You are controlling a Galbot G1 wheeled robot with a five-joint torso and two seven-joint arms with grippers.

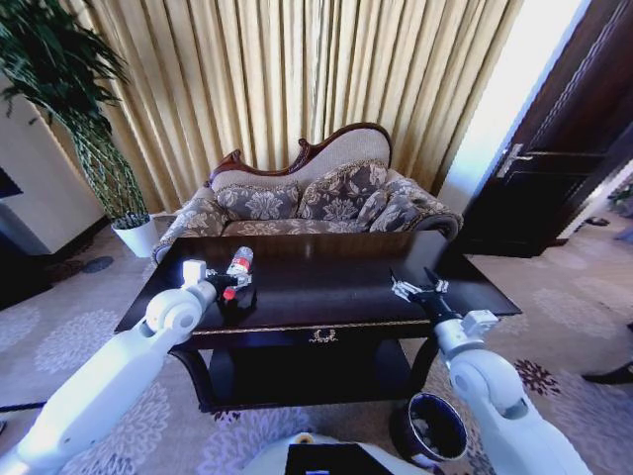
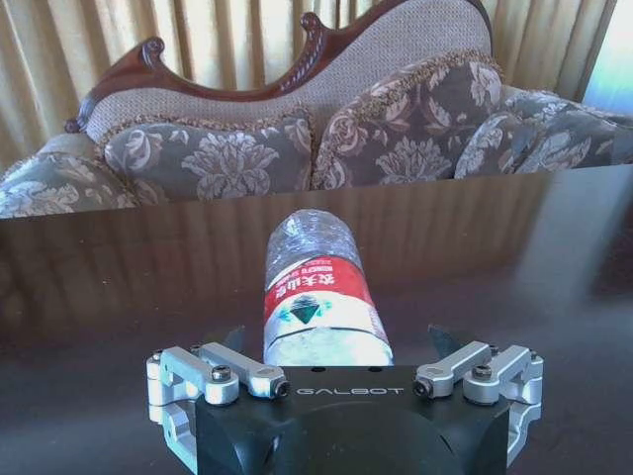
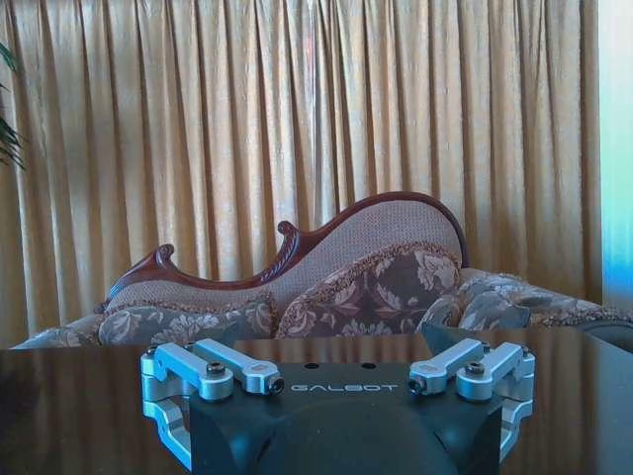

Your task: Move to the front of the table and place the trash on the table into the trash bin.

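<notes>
I'm at the table; left gripper spread around the bottle, right gripper open, bin unfilled.

Clear plastic bottle with red label, lying on its side on the glossy dark-brown surface, left of centre, between the open fingers of the left hand. Round dark trash bin on the floor at the front right corner.

"GALBOT" on left gripper body & right gripper body. Bottle red label: print too small to read.
</notes>
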